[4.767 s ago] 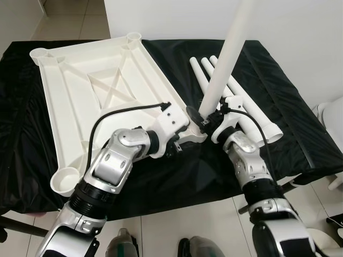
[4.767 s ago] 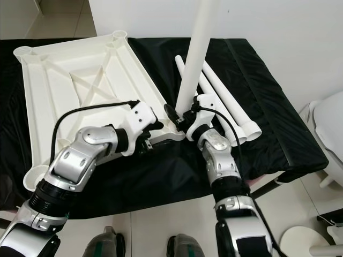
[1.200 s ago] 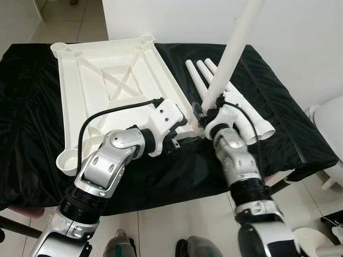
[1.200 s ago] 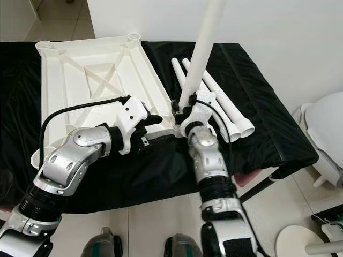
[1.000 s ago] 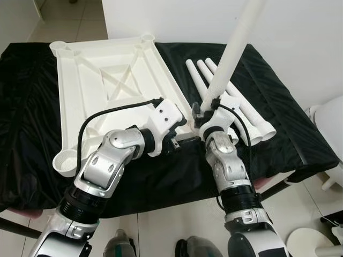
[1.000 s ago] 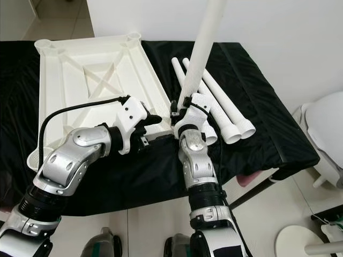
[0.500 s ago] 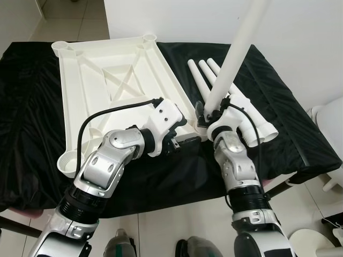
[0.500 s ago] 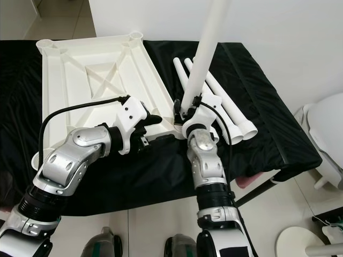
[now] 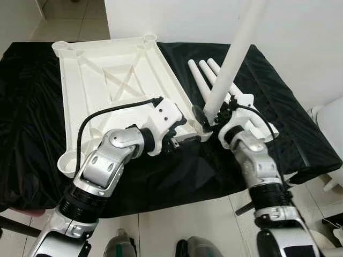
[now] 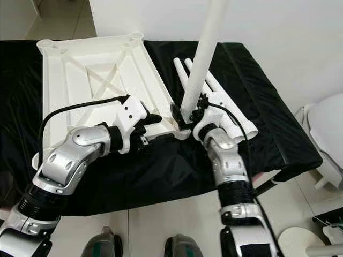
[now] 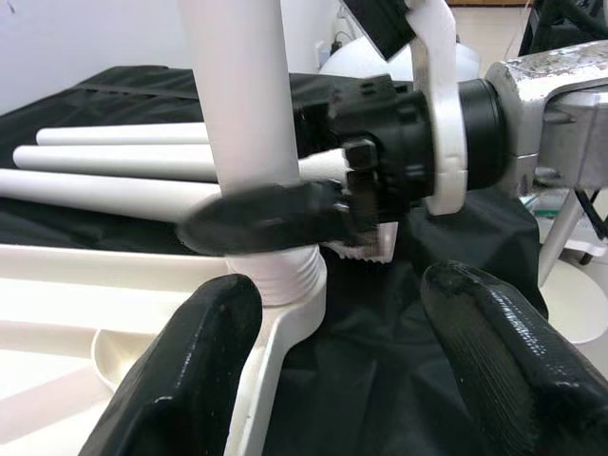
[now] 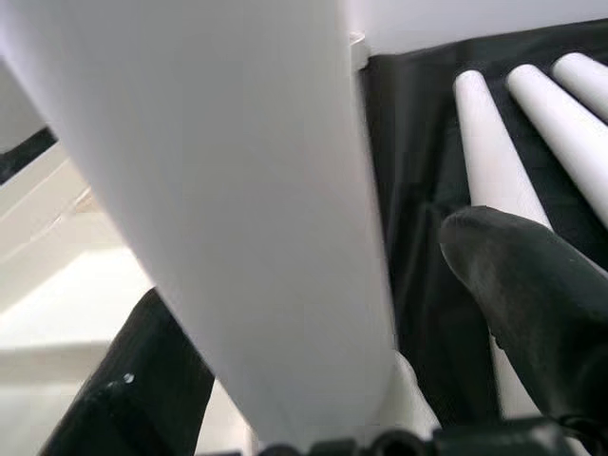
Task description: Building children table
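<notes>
A white tabletop (image 9: 112,80) lies upside down on a table covered with black cloth (image 9: 32,134). One white leg (image 9: 233,59) stands upright, slightly tilted, with its foot in the tabletop's near right corner socket (image 11: 285,280). My right gripper (image 9: 206,116) is open around this leg just above the socket; one of its fingers (image 12: 522,285) shows beside the leg (image 12: 237,190). My left gripper (image 11: 347,342) is open, its fingers (image 11: 204,370) standing either side of that corner without clasping it. Three more legs (image 9: 197,80) lie on the cloth to the right.
A white wall rises behind the table. A white rounded fixture (image 9: 329,115) stands on the tiled floor at the right. The table's front edge (image 9: 177,195) runs just before my body, with my feet (image 9: 123,243) below it.
My right forearm has swung out to the right around the upright leg, which stays in the corner socket. The left arm has held still.
</notes>
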Tool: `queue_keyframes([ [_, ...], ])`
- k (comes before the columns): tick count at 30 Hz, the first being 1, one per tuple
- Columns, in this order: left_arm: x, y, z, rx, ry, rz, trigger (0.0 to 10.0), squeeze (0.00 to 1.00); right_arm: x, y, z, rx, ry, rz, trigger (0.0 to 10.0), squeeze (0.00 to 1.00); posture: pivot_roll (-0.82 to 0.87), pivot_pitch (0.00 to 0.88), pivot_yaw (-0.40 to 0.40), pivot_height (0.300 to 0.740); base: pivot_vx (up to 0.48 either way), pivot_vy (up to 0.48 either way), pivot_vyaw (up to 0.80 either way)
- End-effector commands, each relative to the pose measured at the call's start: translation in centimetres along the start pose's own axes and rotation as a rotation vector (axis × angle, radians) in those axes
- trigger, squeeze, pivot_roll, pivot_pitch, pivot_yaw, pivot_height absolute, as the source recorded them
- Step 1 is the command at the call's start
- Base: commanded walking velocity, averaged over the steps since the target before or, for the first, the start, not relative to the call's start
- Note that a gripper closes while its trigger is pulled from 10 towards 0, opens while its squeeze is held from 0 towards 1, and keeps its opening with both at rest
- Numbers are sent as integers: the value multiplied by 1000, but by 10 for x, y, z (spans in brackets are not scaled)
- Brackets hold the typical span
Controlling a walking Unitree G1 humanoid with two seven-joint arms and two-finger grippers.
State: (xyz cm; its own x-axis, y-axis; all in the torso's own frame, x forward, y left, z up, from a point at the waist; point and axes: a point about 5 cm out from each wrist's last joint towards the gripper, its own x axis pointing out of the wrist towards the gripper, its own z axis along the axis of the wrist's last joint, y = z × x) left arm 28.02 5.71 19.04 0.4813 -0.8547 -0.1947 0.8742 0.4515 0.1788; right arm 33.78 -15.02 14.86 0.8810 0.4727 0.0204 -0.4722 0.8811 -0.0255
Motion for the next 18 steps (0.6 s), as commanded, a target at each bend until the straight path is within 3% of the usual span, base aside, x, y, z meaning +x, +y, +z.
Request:
queue_keyframes([
  [1,2,-1,-1,6,8,-14,10000,0,0,-2,1,-16,-12,53,10000,0,-54,0,-26,740,0,0,0],
  [5,3,-1,-1,10,10,-22,10000,0,-1,-5,0,-44,-20,141,10000,0,-55,0,-23,740,0,0,0],
  [17,3,0,0,9,6,-14,10000,0,8,-4,0,-43,-14,245,10000,0,-45,0,-26,740,0,0,0],
  [18,3,0,1,9,5,-13,10000,0,8,-4,-1,-44,-9,257,0,0,-42,0,-29,740,0,0,0],
])
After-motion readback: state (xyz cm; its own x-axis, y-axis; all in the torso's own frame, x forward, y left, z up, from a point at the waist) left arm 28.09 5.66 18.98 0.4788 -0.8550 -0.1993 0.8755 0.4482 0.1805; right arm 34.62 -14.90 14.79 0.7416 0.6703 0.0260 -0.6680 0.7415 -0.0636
